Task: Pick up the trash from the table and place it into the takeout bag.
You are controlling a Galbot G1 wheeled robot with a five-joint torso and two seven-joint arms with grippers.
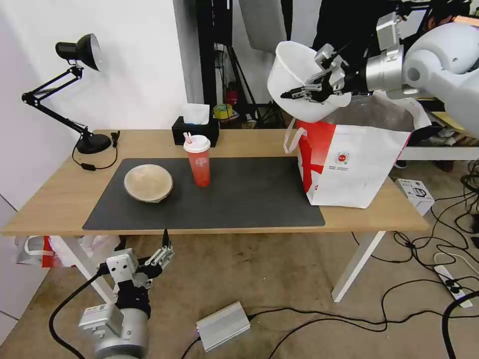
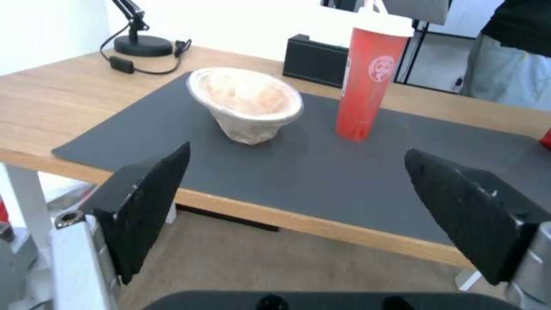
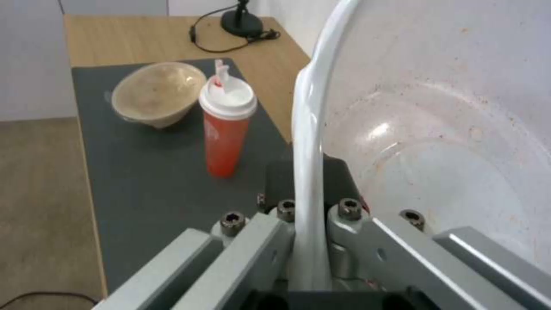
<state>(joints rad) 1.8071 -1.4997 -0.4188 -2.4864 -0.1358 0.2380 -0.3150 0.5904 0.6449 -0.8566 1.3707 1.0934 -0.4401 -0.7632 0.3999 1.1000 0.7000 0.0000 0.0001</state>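
The right pincer (image 1: 305, 91) grips the rim of the white bowl (image 1: 294, 75), tipped on its side in the air, just above the open bag (image 1: 349, 164). The bag stands on the right end of the desk (image 1: 60, 189). The right wrist view shows red specks inside the bowl. The left pincer (image 1: 164, 252) hangs wide open before the desk. On the mat (image 1: 249, 194) stand the cup (image 1: 198, 162) and tan bowl (image 1: 148, 183), near each other. A lamp (image 1: 80, 55) and tissue box (image 1: 195, 130) sit by the wall.

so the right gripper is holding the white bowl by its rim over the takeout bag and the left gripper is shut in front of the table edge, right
Not quite. The left gripper is open: the left wrist view shows its fingers spread wide apart, with nothing between them, in front of the table edge. The rest holds: the right gripper clamps the rim of the white bowl above the takeout bag.
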